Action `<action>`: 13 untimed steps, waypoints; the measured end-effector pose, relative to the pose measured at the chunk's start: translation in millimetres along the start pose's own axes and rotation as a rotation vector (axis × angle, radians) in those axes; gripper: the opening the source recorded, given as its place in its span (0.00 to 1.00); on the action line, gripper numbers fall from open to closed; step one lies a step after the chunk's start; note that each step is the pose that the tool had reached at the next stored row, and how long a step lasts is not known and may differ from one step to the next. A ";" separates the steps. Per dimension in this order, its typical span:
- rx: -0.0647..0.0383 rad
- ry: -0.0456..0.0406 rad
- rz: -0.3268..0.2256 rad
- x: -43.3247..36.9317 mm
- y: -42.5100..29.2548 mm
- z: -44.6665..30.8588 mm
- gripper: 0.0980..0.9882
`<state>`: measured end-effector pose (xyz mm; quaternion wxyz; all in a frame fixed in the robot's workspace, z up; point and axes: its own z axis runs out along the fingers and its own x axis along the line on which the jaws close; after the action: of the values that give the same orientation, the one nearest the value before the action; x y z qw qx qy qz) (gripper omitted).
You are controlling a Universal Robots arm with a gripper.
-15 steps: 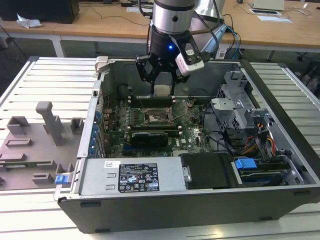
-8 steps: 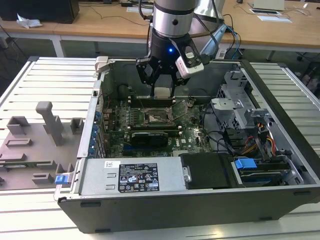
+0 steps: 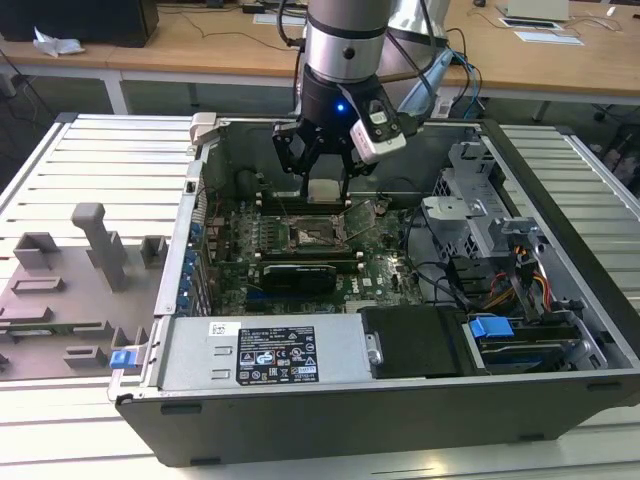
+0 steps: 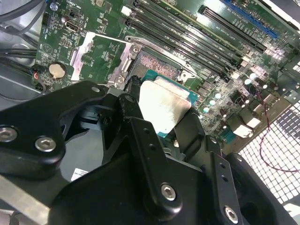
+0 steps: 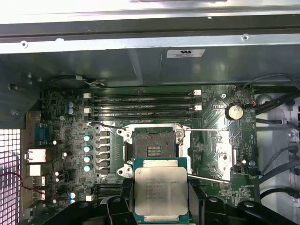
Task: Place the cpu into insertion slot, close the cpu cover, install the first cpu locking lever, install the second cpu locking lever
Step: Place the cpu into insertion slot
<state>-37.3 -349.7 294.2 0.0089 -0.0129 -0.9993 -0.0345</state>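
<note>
table (image 3: 90, 160): slatted metal bench. It carries the case, with a grey fixture block (image 3: 70, 290) on the exterior view's left.
case (image 3: 400, 410): open tower lying on its side, walls standing on all four sides. Inside are the power supply (image 3: 265, 352) along the near wall, the drive cage (image 3: 480, 210) and cable bundle on the exterior view's right, and the motherboard (image 3: 230, 250) flat on the floor.
arm (image 3: 345, 40): comes straight down into the case over the far half of the board, wrist vertical, well clear of the walls.
motherboard: the memory slots (image 5: 140, 105) run just beside the socket. A coin cell (image 5: 234, 111) sits near the cover's far corner.
gripper (image 3: 325, 188): hangs above the board beside the socket, not touching it.
cpu cover (image 5: 228, 152): swung fully open, propped at an angle beside the socket, green board visible through its window.
locking levers (image 5: 208, 177): thin wire rods, not hooked over the cover.
insertion slot (image 5: 152, 146): uncovered and empty, contact grid exposed, nothing over its rim; also seen in the exterior view (image 3: 318, 236).
cpu (image 5: 161, 187): held in the air, metal top up, just beside the socket opening and not seated; second wrist view (image 4: 161, 105) shows it clear of the board.
fingers (image 4: 129, 112): black pair pinching the chip on two opposite edges.
</note>
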 end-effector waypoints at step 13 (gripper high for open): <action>0.001 0.0000 0.000 -0.9 -1.1 16.4 0.50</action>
<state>-36.7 -349.6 277.8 0.0089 -0.0129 -0.9993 -0.0338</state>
